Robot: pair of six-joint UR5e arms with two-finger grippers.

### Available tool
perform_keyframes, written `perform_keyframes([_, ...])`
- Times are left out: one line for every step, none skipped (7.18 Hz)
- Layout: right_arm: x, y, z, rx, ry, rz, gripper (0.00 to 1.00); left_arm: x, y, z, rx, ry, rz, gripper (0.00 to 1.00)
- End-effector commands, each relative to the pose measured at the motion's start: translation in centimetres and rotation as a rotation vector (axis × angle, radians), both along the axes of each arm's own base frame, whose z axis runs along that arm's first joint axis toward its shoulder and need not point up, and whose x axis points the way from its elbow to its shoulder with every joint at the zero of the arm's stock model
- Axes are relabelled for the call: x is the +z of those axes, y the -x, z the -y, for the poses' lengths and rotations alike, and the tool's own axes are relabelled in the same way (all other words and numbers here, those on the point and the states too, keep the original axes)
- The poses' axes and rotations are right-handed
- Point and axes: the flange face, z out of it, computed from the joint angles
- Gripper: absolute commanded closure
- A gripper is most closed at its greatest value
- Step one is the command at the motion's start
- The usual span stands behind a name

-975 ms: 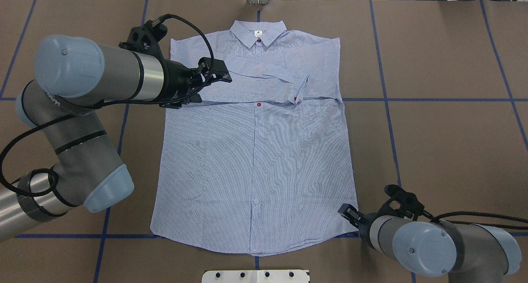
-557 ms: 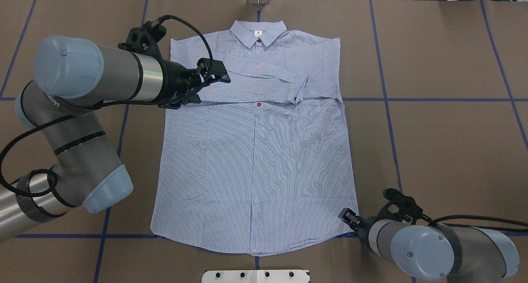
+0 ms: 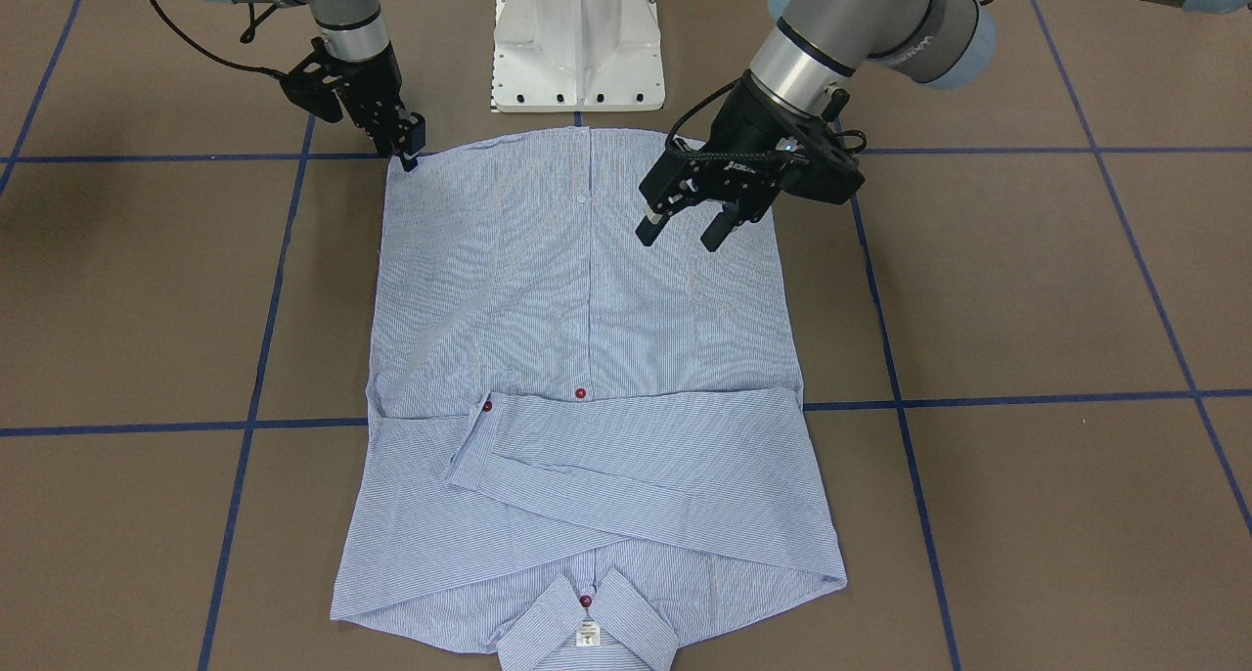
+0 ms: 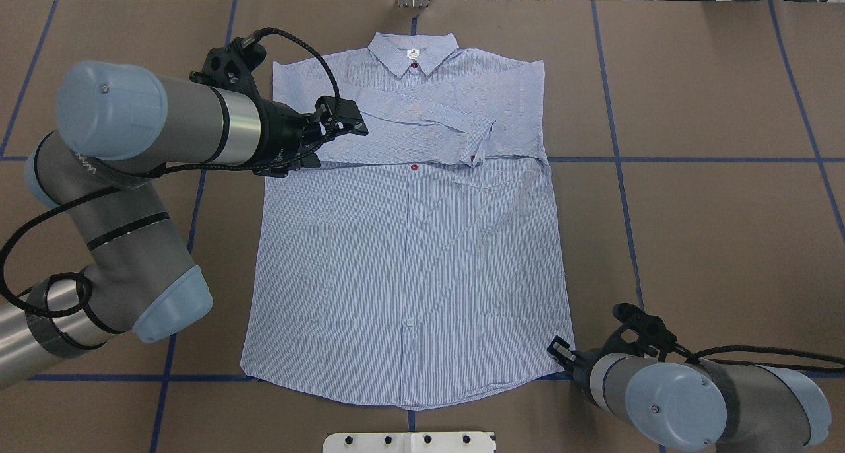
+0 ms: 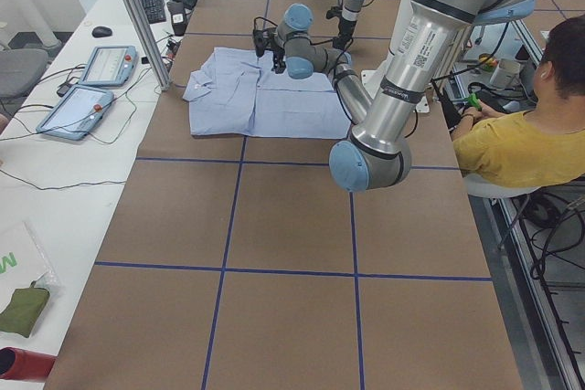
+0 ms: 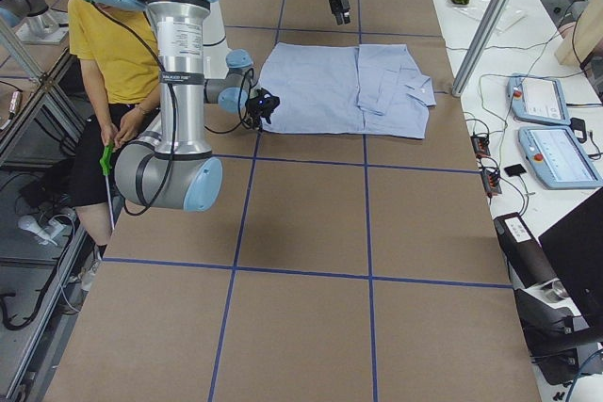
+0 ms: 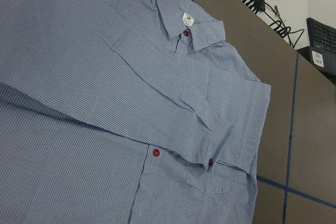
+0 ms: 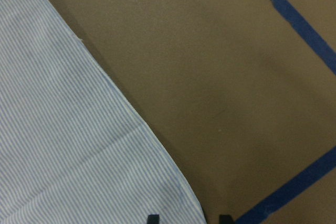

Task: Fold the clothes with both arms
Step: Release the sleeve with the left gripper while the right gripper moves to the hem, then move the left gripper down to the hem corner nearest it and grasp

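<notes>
I see the light blue and white fine-striped long-sleeved button-up shirt [image 4: 409,242] lying flat, front up, on the brown table with blue tape lines [image 4: 693,242], straight out from the white pedestal base [image 4: 409,442]. Its hem is the edge nearest the base, just short of it. Its collar [image 4: 413,49], white neck label showing, is the edge farthest from the base. Both sleeves are folded across the chest at the end away from the base, one lying over the other. The top sleeve's cuff [image 4: 482,139], with a dark red button, ends on the robot's right of the placket.

The right gripper [image 4: 558,347] sits low at the hem corner, near the base and off to its right. In the right wrist view two black fingertips [image 8: 153,219] show at the bottom edge. They stand a little apart with the very corner of the hem between them. I cannot tell whether they touch the cloth.

The left gripper [image 3: 678,236] is much farther from the base, on its left side. It is raised above the shirt's shoulder, where the folded sleeve begins. Its fingers are spread wide with nothing between them. Its wrist camera looks down on the collar, the crossed sleeves and the cuff, with no fingers in shot.
</notes>
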Motion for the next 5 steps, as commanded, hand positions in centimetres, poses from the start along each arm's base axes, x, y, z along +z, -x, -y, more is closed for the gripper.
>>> perform_keyframes([-0.2, -0.1, 0.0, 0.011, 0.011, 0.007, 0.98, 0.4, -0.2, -0.1, 0.002, 0.007, 0.005, 0.04])
perform_keyframes([-0.3, -0.2, 0.0, 0.016, 0.016, 0.01, 1.0, 0.5, -0.1, -0.1, 0.001, 0.01, 0.005, 0.04])
perform_keyframes([-1.0, -0.6, 0.1, 0.017, 0.017, 0.025, 1.0, 0.9, -0.1, -0.1, -0.002, 0.02, 0.007, 0.04])
perform_keyframes([-2.5, -1.5, 0.0, 0.015, 0.017, 0.059, 1.0, 2.8, -0.3, -1.0, -0.01, 0.067, 0.056, 0.04])
perform_keyframes([-3.5, -2.3, 0.0, 0.015, 0.016, 0.08, 1.0, 1.5, -1.7, -5.0, 0.018, 0.098, 0.133, 0.04])
